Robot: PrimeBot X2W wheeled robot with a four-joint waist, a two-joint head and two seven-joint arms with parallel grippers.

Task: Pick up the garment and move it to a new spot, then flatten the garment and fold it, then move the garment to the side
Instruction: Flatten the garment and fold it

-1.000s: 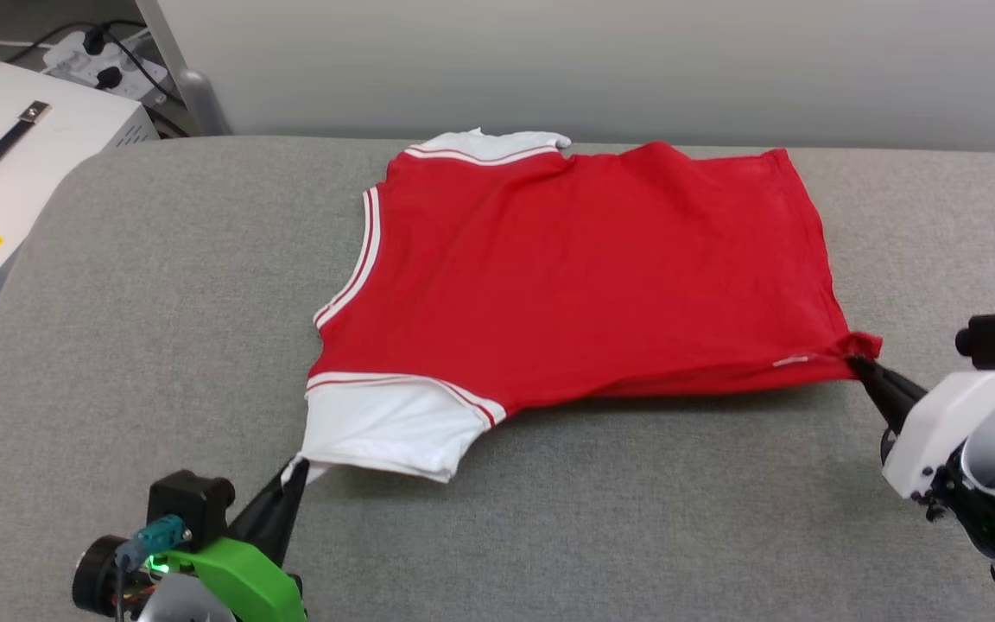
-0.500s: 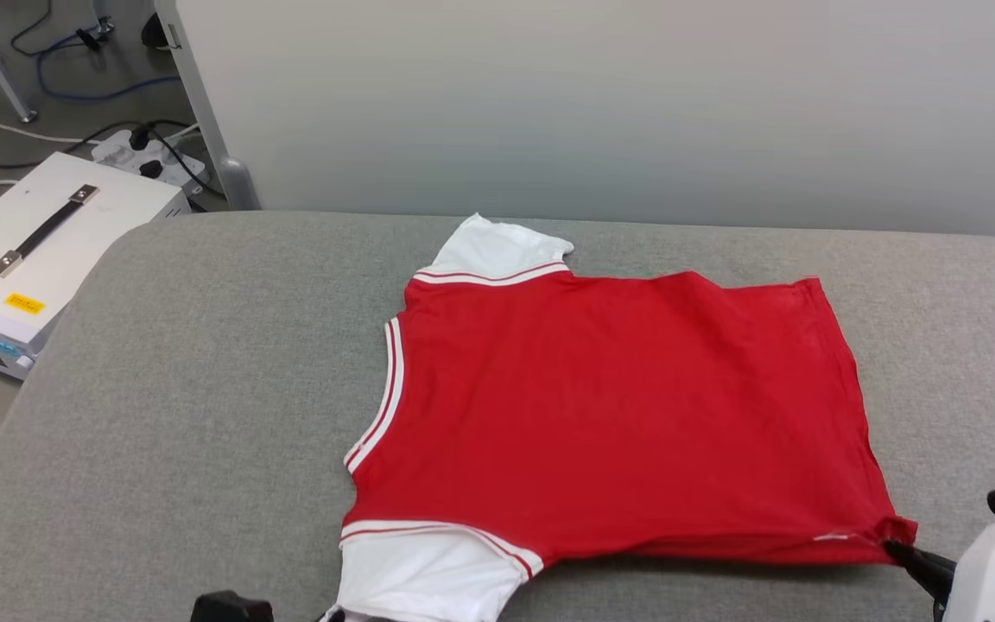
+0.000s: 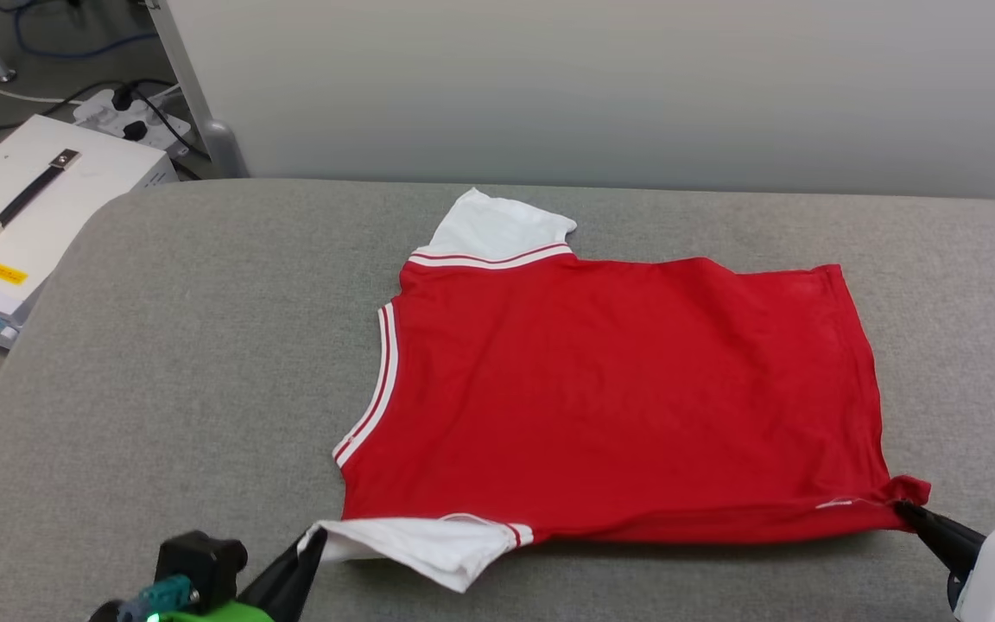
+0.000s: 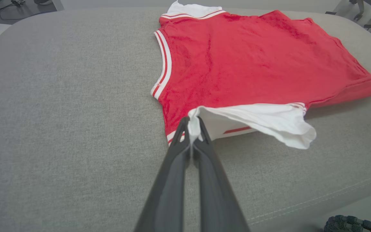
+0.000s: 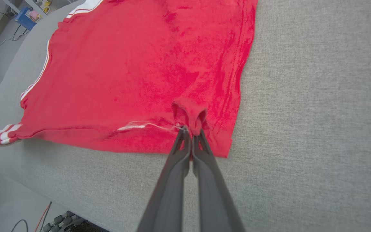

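The garment point(image 3: 610, 397), a red shirt with white sleeves and striped trim, lies spread with its plain red side up on the grey padded table point(image 3: 186, 363). My left gripper point(image 3: 312, 542) is shut on the edge of the near white sleeve point(image 4: 253, 119), lifting it slightly off the table; in the left wrist view the left gripper point(image 4: 192, 124) pinches the white cloth. My right gripper point(image 3: 903, 510) is shut on the near red hem corner, and the right wrist view shows the right gripper point(image 5: 188, 130) with a bunched red fold point(image 5: 188, 112) of the garment above its tips. The far white sleeve point(image 3: 497, 229) lies flat.
A white box with a black handle point(image 3: 31, 207) stands on the floor left of the table, with cables and a power strip point(image 3: 130, 112) behind it. A pale wall panel point(image 3: 601, 86) runs along the table's far edge. Bare grey cloth lies left of the shirt.
The head camera tilted up then partly back. Both grippers have carried the near edge forward, so the shirt lies farther from the wall. The near sleeve now lifts and folds.
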